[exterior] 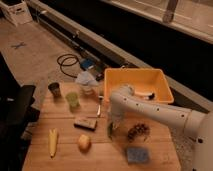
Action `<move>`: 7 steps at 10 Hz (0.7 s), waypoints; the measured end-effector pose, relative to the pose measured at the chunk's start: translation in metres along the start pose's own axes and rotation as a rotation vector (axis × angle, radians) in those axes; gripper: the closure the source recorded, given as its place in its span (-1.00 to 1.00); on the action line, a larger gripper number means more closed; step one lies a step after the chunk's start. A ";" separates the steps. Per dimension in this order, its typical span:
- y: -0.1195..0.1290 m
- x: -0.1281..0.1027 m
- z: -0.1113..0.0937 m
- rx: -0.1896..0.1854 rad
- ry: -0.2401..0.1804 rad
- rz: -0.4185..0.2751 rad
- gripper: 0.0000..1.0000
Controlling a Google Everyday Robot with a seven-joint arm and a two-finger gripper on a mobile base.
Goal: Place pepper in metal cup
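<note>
Since the end effector [110,127] points straight down from the white robot arm [150,107] onto the middle of the wooden desk [107,156], I read this as the grasp step. Its fingers look pressed together on the long slim green chili pepper [110,133]. Whether the pepper is off the wood yet I cannot tell. A dark berry-like cluster [138,131] sits just beside it, which I judge is why the pinch comes from above. The small dark grey metal cup [54,90] stands upright at the desk's far left, well apart, near the light green translucent cup [73,100]. A brown block [85,123] lies between, so I would lift high before crossing.
</note>
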 end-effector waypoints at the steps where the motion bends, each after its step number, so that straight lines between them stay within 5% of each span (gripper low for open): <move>1: -0.003 0.000 -0.011 0.017 0.020 0.006 1.00; 5: -0.025 -0.006 -0.083 0.123 0.059 0.051 1.00; 7: -0.041 -0.005 -0.125 0.237 0.054 0.085 1.00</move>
